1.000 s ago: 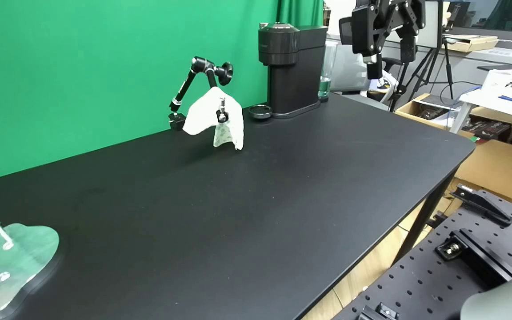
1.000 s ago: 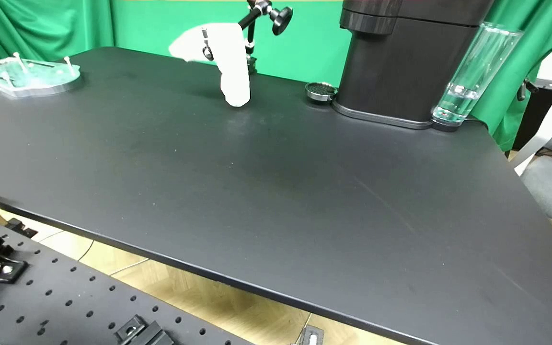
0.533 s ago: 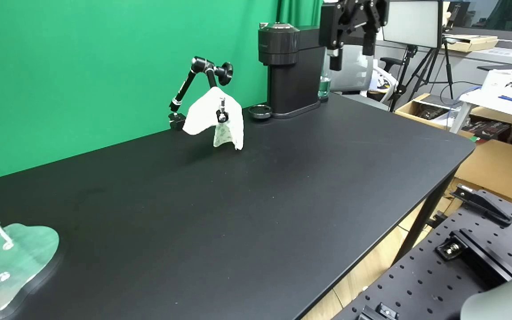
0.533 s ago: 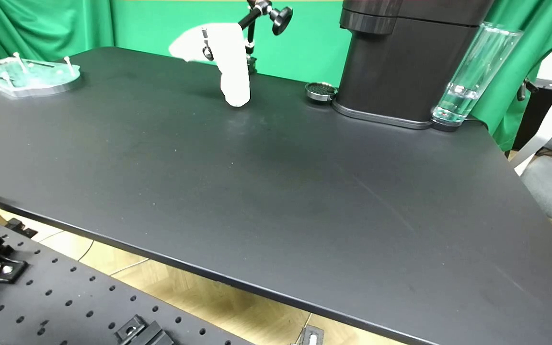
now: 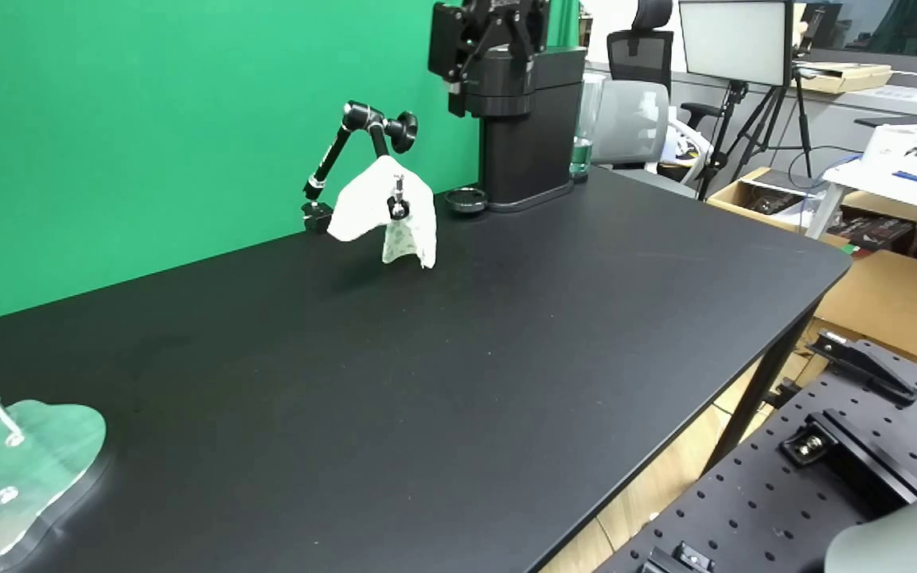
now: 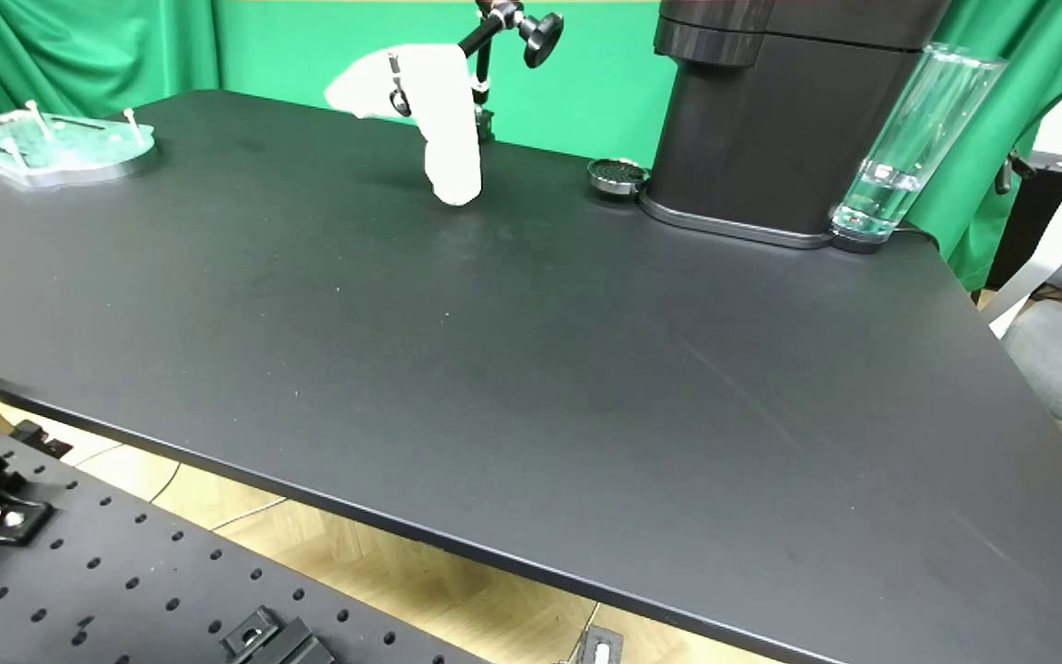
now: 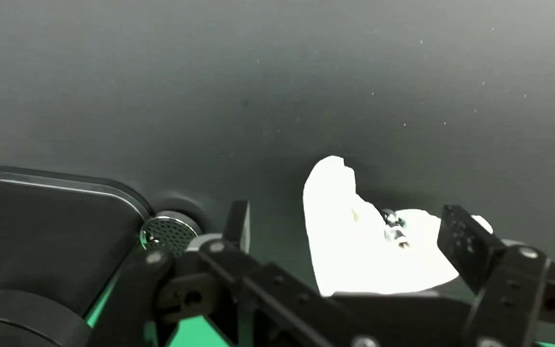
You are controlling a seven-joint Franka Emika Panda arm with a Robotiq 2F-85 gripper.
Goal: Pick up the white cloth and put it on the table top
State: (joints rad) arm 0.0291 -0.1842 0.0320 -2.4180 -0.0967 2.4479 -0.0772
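The white cloth (image 5: 364, 205) hangs draped over a black jointed stand (image 5: 331, 163) above the black table top (image 5: 427, 398). It shows in both exterior views (image 6: 451, 129). A small metal fitting with a black ball shows at its front. Its lower end hangs close to the table; I cannot tell whether it touches. My gripper (image 5: 492, 83) is high above the table, up and to the right of the cloth, overlapping the coffee machine in that view. In the wrist view the gripper (image 7: 353, 235) is open and empty, with the cloth (image 7: 337, 246) below, between its fingers in the picture.
A black coffee machine (image 5: 518, 163) stands right of the cloth, with a clear water cylinder (image 6: 904, 157) beside it. A small round mesh-topped dish (image 7: 170, 235) sits at its foot. A greenish clear plate with posts (image 5: 52, 446) lies at the table's far end. A green curtain hangs behind.
In an exterior view my gripper has moved left, from right of the coffee machine to in front of it, closer to the cloth. The cloth and stand have not moved.
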